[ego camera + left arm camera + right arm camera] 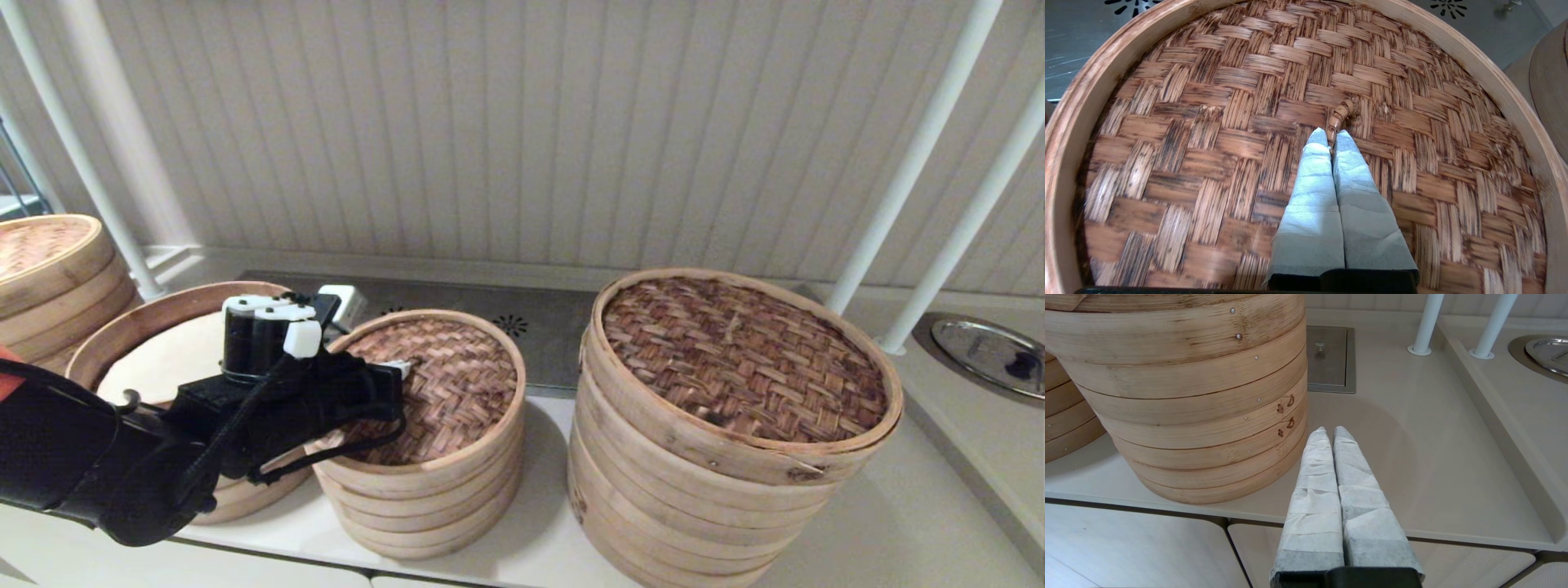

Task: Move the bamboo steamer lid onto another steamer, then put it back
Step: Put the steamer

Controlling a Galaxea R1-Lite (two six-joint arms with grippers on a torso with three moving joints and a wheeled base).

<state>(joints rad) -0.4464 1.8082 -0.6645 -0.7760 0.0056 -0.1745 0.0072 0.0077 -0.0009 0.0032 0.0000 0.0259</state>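
The bamboo steamer lid (457, 384) with its herringbone top lies level on the middle pale stack (433, 498). My left gripper (398, 370) reaches over it from the left. In the left wrist view this gripper (1332, 136) is shut on the lid's small dark loop handle (1342, 112), near the middle of the weave (1208, 143). To the left stands the other steamer (147, 318), a short open stack with a white liner (167, 359), partly hidden behind my left arm. My right gripper (1329, 430) is shut and empty, low at the counter's front beside the widest stack (1188, 396).
The widest, tallest stack with a dark coarse lid (735, 359) stands right of the middle stack. One more stack (49, 269) sits at the far left. White poles (906, 180) rise at back right, by a round metal cover (988, 351). A metal drain plate (539, 327) lies behind.
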